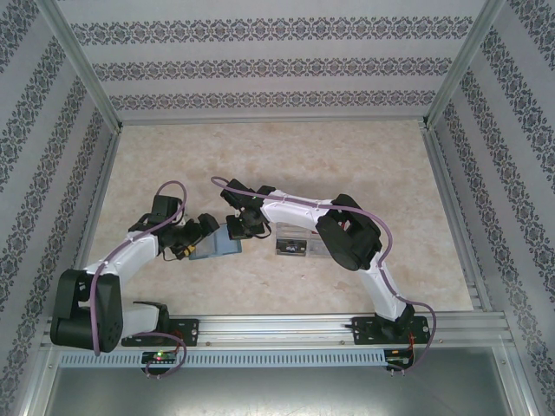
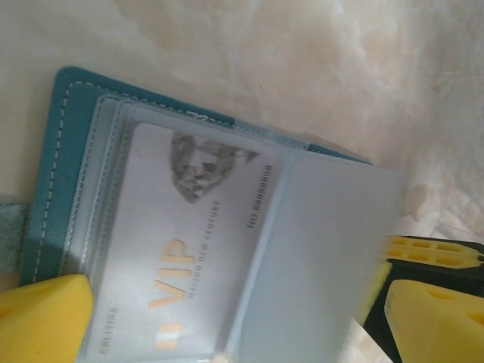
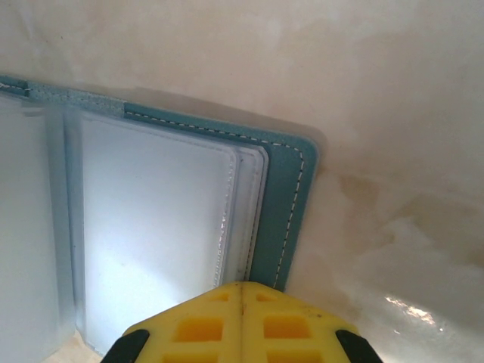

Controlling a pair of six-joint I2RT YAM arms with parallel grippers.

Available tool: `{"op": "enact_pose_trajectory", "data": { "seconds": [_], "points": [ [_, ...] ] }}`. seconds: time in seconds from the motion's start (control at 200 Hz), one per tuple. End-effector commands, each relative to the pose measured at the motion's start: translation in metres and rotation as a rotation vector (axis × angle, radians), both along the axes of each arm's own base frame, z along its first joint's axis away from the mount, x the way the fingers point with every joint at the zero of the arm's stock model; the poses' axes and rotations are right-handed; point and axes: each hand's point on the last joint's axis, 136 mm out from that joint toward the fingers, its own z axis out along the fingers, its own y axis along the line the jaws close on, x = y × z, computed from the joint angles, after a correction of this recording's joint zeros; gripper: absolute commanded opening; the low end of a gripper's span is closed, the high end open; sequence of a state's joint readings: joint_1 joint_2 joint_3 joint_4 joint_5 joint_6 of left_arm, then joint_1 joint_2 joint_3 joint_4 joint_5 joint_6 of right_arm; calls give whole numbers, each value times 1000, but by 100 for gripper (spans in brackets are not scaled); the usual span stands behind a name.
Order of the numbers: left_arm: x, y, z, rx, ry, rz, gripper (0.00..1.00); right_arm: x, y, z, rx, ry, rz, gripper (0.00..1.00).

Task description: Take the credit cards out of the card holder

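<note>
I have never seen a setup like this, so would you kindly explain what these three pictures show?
Two white robot arms are bolted at the near edge of a table. The overhead picture shows both reaching to a teal card holder lying open, a clear plastic box beside it. The other pictures come from a camera on each wrist. The left gripper stands open over a pale VIP card in its clear sleeve. The right gripper is shut, its tips over the holder's other half. Only the holder's edge is held.

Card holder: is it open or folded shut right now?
Open. The card holder lies spread flat on the table, clear sleeves facing up, a VIP card tucked inside one.
</note>
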State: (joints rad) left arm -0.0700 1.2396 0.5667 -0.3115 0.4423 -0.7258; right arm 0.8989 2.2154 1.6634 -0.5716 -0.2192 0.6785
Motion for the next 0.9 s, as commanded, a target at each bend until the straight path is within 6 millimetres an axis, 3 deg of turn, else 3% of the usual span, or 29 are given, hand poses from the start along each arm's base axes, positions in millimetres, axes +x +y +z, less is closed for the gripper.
{"op": "enact_pose_trajectory", "data": {
  "seconds": [0.0, 0.245, 0.38, 0.55, 0.809, 0.894],
  "points": [
    [4, 2, 17, 11, -34, 1, 100, -4, -3, -11, -30, 27, 4, 0],
    [9, -18, 21, -98, -57, -54, 100, -5, -2, -11, -29, 30, 7, 0],
    [6, -13, 15, -72, -38, -39, 100, -6, -3, -11, -33, 31, 6, 0],
    [14, -31, 30, -174, -112, -84, 98, -5, -4, -9, -31, 19, 2, 0],
    [29, -54, 44, -267, -163, -100, 95, 19, -15, 42, -8, -164, -48, 0],
    [32, -62, 44, -295, -163, -101, 94, 23, -18, 50, 0, -176, -61, 0]
  ]
}}
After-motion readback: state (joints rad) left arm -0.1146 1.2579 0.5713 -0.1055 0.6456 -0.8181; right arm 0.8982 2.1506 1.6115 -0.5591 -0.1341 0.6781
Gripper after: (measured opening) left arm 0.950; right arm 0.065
